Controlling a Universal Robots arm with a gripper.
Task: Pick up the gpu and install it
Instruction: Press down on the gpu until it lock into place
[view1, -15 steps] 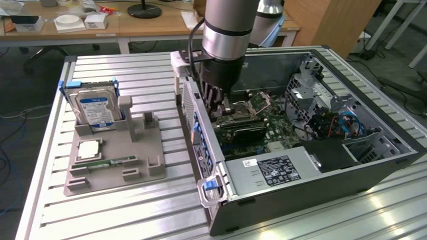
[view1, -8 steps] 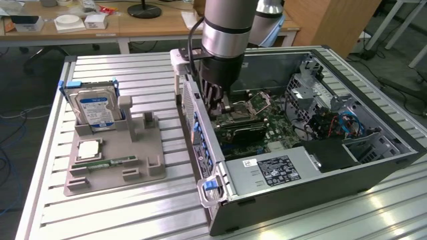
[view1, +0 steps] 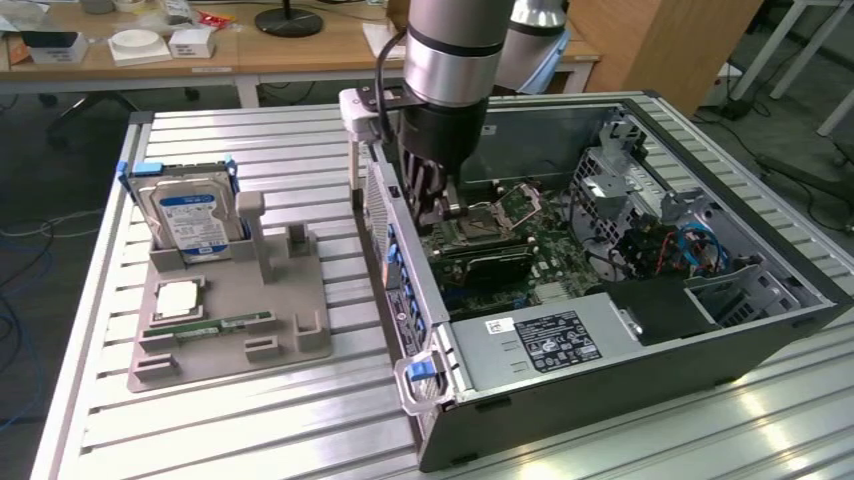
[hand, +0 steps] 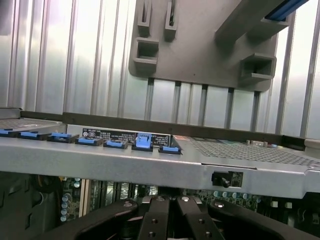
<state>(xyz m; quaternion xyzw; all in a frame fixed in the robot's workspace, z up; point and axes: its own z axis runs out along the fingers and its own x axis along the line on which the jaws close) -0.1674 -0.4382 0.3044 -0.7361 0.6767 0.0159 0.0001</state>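
Observation:
The gpu (view1: 483, 263) is a dark flat card low inside the open computer case (view1: 747, 330), over the green motherboard (view1: 534, 235). My gripper (view1: 447, 222) reaches down into the case from above and is shut on nothing, clear of the card. In the wrist view the black fingers (hand: 152, 220) meet at my gripper (hand: 169, 222), just behind the case's grey side wall (hand: 150, 165). The card itself is hidden there.
On the slatted table, at the exterior view's left, a grey parts holder (view1: 254, 300) carries a silver hard drive (view1: 187, 215), a processor (view1: 178, 298) and a green memory stick (view1: 220, 325). Blue clips (hand: 143, 141) line the case wall. The power supply (view1: 547, 340) fills the case's near end.

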